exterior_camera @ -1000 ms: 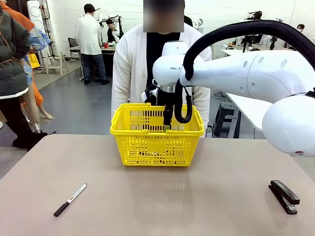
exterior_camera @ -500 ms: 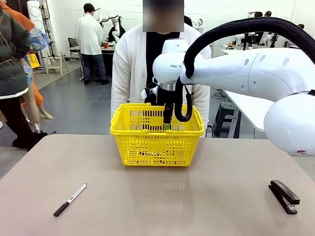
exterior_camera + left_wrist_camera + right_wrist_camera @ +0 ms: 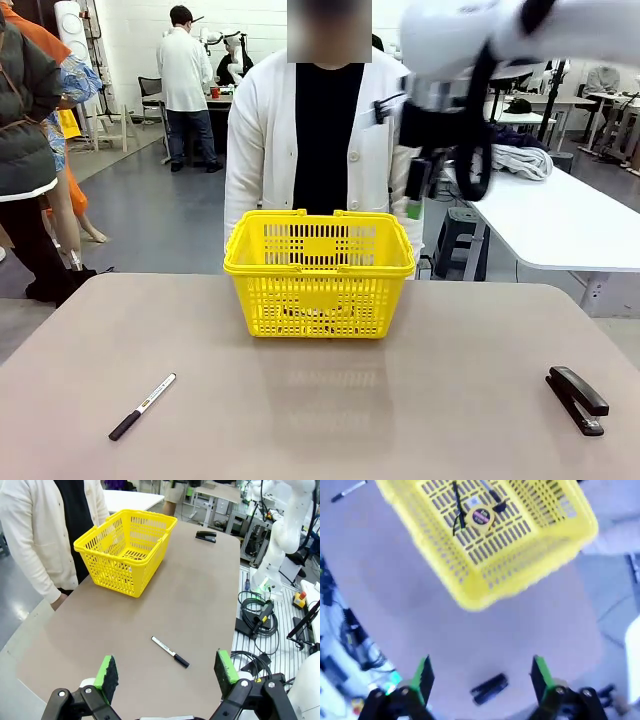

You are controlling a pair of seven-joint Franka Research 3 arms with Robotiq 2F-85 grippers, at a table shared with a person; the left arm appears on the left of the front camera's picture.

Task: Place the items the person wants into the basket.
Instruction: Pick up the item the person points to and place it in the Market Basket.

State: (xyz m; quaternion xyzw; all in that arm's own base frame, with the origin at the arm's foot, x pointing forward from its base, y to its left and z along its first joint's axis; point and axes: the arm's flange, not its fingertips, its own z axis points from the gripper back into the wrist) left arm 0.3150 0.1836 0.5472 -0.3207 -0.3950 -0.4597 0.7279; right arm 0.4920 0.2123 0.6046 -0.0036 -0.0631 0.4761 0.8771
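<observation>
1. Fingers of the right gripper [image 3: 415, 195], front view: motion blur is hiding them, so their spread cannot be told here; the gripper is hanging high beside the person [image 3: 320, 140], above and behind the right rim of the basket [image 3: 320, 268]. On the table [image 3: 330, 420] the marker [image 3: 141, 406] is lying at near left and the stapler [image 3: 577, 399] at near right, both well apart from the basket.

2. Left wrist view: the left gripper [image 3: 165, 672] is holding its green pads [image 3: 106, 672] wide apart with nothing between them — hovering above the table near the marker [image 3: 170, 652]. The basket [image 3: 127, 550] is standing farther off, just in front of the person's cardigan [image 3: 35, 530].

3. Right wrist view: the right gripper [image 3: 481, 680] is spreading its fingers wide and gripping nothing. Below, inside the basket [image 3: 530, 560], the tape measure [image 3: 481, 516] is lying beside the thin pen [image 3: 457, 510], with a dark item that is probably the utility knife [image 3: 496, 502] just beyond.

4. Handling, as a judgement: all three items look small, light and rigid. The pen would roll and suits a pinch across mid-barrel; the knife, across its flat body; the tape measure, across its flat faces.
</observation>
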